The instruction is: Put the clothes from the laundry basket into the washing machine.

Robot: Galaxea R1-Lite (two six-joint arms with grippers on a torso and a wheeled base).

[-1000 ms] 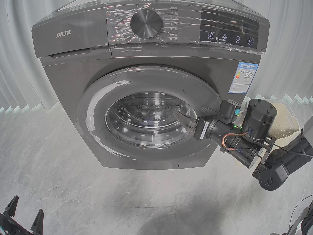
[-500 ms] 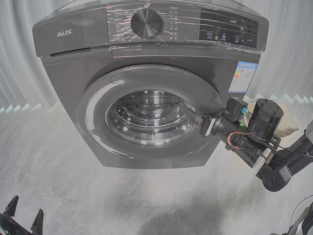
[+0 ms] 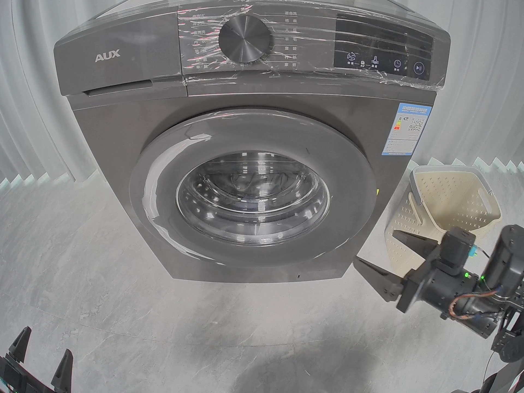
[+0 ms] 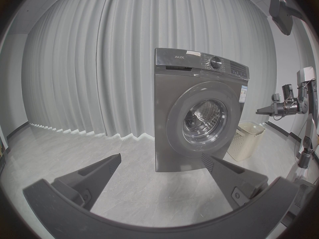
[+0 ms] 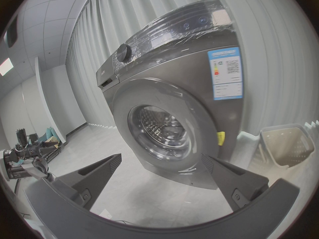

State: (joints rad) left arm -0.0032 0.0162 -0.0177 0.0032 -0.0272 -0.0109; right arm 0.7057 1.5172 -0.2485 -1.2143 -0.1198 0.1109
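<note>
Your two hands are nearest. The left hand [image 3: 46, 345] sits low at the near left above the grey stone-look floor [image 3: 218, 328], its two dark pointed fingers spread and holding nothing. The right hand [image 3: 376, 246] hangs farther forward on the right, fingers likewise spread and bare, just in front of the one laundry basket [image 3: 443, 168]. The basket is cream plastic with perforated, tapered walls, and it stands on the floor beside the one washing machine [image 3: 245, 137]. The machine's round door [image 3: 164, 181] is shut, and its glass shows a ribbed steel drum. One round dial [image 3: 245, 39] sits under clear film. You cannot tell where the clothes are. A pleated pale curtain [image 3: 33, 83] hangs behind.
</note>
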